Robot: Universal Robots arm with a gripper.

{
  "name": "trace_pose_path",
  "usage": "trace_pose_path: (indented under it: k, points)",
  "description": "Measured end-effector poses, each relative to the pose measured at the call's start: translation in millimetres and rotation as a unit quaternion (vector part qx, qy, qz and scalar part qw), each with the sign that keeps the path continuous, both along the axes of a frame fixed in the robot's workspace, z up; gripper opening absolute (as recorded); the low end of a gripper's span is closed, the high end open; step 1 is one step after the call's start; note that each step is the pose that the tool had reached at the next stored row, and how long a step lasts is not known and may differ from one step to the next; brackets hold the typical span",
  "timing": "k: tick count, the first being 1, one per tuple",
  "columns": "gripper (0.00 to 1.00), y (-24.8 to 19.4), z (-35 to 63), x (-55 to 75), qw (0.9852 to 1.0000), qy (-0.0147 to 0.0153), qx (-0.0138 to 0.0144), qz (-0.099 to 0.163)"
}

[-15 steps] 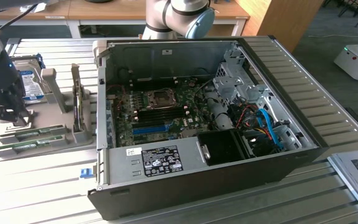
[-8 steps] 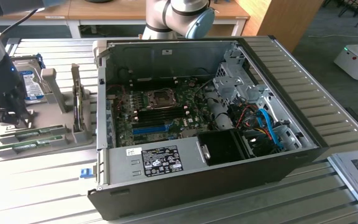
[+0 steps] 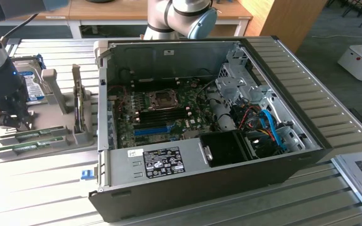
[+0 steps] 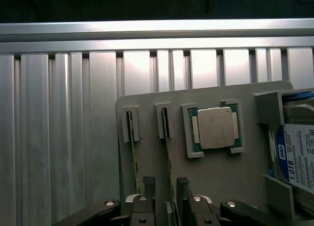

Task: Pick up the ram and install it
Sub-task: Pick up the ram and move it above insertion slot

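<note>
The ram (image 4: 167,147) is a thin green stick standing on edge in a slot of the grey holder (image 4: 221,182). In the exterior view the ram (image 3: 33,135) lies at the far left, just under my gripper (image 3: 8,123). In the wrist view my gripper (image 4: 166,184) is open, with one dark fingertip (image 4: 148,183) on each side of the stick's near end and a gap to each. A twin green stick (image 4: 132,152) stands in the neighbouring slot, outside the fingers.
The open computer case (image 3: 282,61) fills the middle, its motherboard showing blue slots (image 3: 151,130) and a CPU socket (image 3: 163,98). The holder also carries a loose CPU (image 4: 214,128) and a hard drive (image 4: 297,157). Another arm's base (image 3: 181,19) stands behind the case.
</note>
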State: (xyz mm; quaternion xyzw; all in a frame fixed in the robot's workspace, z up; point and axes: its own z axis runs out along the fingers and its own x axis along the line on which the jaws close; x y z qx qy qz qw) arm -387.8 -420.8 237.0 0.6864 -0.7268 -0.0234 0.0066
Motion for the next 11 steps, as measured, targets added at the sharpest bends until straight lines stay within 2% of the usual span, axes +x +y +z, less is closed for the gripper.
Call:
trace_pose_path:
  k: [6, 11]
  points:
    - [0.31, -0.2, -0.2, 0.1, 1.0000, -0.0002, 0.0001, 0.000]
    - [0.31, -4.0, -0.1, 0.0, 1.0000, -0.0001, 0.0000, 0.000]
